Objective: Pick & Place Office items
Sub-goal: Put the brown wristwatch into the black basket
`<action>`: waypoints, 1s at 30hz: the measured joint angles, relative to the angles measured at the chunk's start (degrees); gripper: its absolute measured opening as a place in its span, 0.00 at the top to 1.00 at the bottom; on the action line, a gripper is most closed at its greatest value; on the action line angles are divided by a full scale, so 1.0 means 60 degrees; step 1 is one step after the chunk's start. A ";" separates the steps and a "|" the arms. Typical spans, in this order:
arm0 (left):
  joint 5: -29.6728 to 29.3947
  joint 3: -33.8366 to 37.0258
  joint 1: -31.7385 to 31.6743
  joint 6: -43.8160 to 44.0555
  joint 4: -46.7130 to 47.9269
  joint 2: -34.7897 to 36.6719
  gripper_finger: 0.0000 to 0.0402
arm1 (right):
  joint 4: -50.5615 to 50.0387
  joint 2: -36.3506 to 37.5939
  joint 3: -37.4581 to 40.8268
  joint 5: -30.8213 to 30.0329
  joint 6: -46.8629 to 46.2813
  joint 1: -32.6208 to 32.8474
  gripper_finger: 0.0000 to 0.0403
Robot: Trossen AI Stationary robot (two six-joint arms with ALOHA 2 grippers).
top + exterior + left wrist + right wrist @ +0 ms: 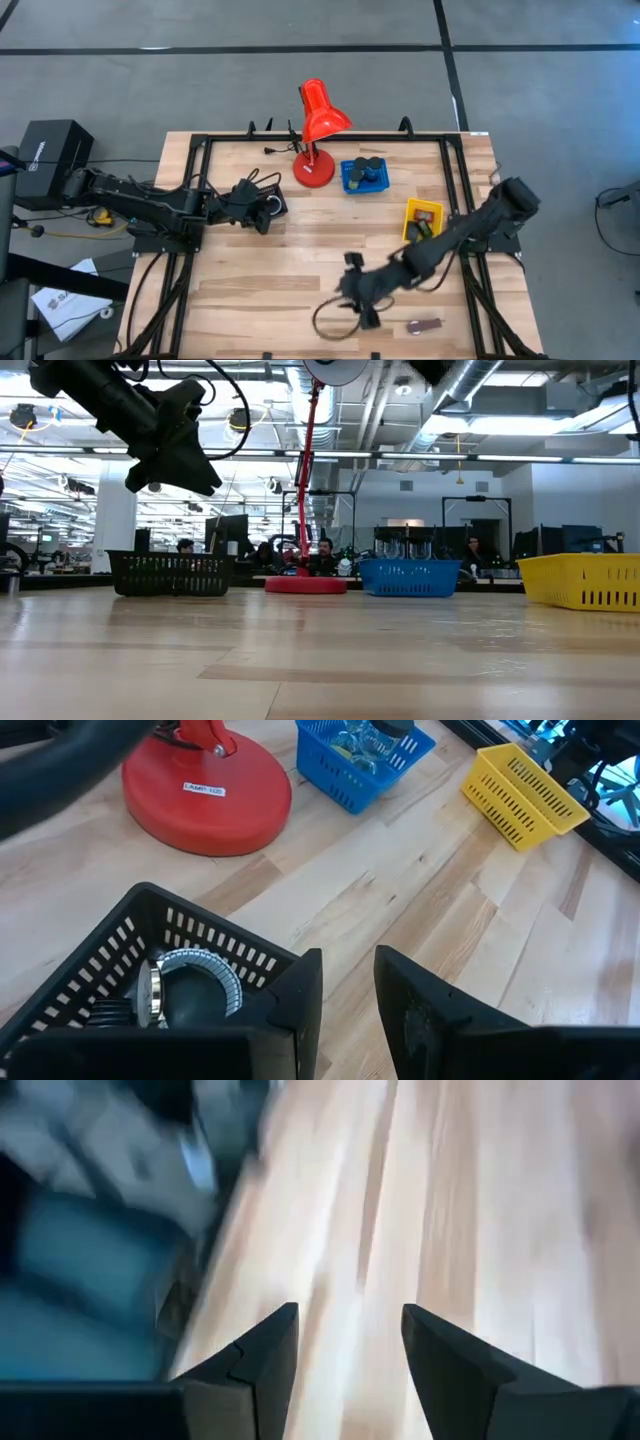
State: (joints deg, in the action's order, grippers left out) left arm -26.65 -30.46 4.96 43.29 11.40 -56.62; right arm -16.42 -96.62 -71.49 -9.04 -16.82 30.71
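The table [300, 270] carries a red lamp [318, 135], blue tray [364, 175] and yellow tray [421, 220]. The left wrist view shows a watch [190, 990] inside the black tray [200, 955]. Left gripper [345, 1005] empty, fingers slightly apart; right gripper [345, 1350] empty, fingers apart, near edge, beside a maroon oblong [424, 325]

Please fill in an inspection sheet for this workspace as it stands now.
Surface: wooden table, mostly bare.
Job's things: a maroon oblong lies near the front edge; a silver watch sits in the black tray; small items fill the blue tray and yellow tray.
Clutter: red desk lamp at the back.
Grippers: left gripper above the black tray's rim, fingers apart, empty; right gripper open over bare wood, empty.
Cables: a loop trails under the right arm.
Surroundings: people at desks beyond the table; black box on the floor.
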 joint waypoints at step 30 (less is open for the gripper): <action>-0.0001 0.0007 -0.0001 -0.0499 -0.0501 0.0000 0.78 | -0.9707 -0.3781 -0.3235 0.3002 -0.4953 0.3835 0.58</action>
State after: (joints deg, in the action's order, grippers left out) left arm -26.66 -30.41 4.95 40.29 8.39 -56.62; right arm -74.66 -119.31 -90.90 8.97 -46.54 53.72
